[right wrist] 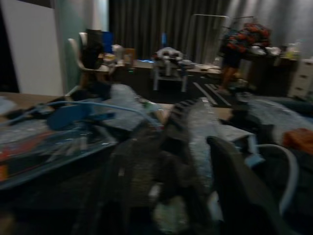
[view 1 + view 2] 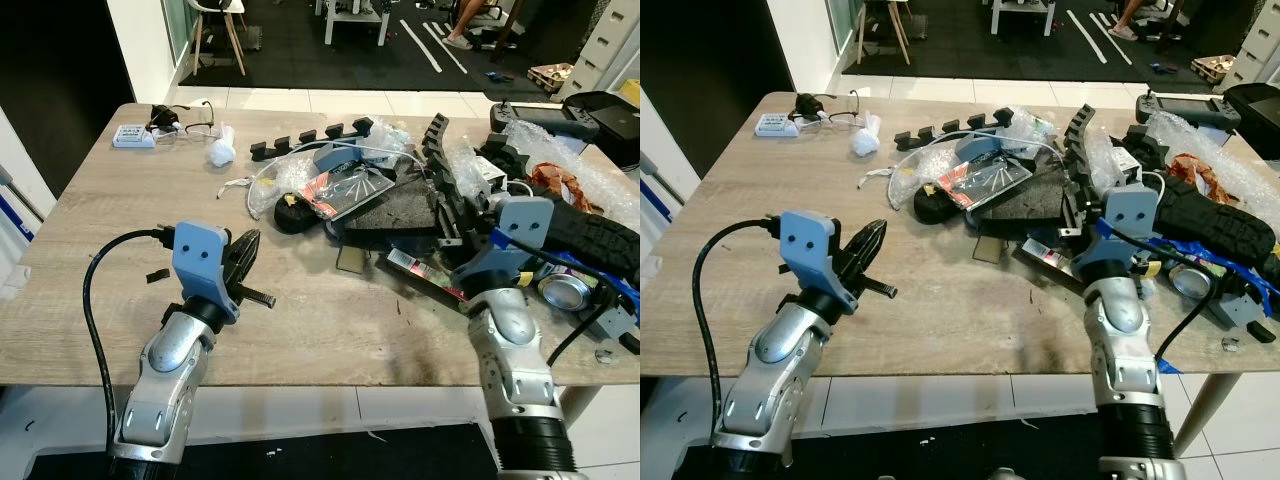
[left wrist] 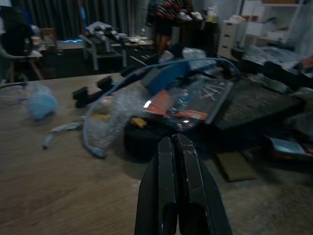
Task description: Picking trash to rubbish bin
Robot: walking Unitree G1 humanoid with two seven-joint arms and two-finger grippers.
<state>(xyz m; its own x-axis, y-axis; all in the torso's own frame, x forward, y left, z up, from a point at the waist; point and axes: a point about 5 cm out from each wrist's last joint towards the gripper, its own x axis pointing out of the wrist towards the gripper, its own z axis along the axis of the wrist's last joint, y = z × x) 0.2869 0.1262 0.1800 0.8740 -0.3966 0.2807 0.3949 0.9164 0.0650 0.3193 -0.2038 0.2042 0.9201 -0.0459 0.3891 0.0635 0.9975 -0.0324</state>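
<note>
Your trash sits in one heap across the centre and right of the wooden table (image 2: 90, 190), spreading from mid-frame to the right edge. The long black toothed strip (image 2: 312, 136) lies with its long axis running left to right, tilted slightly up toward the right, at the back of the heap. A red-printed plastic packet (image 2: 345, 187) lies flat on a dark mat (image 2: 395, 213), its length slanting from lower left to upper right. A black tyre-like tread (image 2: 600, 235) stretches toward the right edge, with a crushed can (image 2: 565, 290) just below it.

Your left gripper (image 2: 245, 255) hovers over bare tabletop at lower left, fingers pressed together — the left wrist view shows them (image 3: 177, 181) meeting at the tip, aimed at the packet. Your right gripper (image 2: 1095, 215) is pushed into the heap at centre right; its fingers look spread in the blurred right wrist view, one finger (image 1: 239, 191) dark in the foreground.

Bubble wrap (image 2: 270, 185) and a loose white cable crowd the heap's left edge. At upper left, well apart, lie a crumpled white wad (image 2: 221, 152), glasses (image 2: 185, 122) and a small white box (image 2: 133, 136).
</note>
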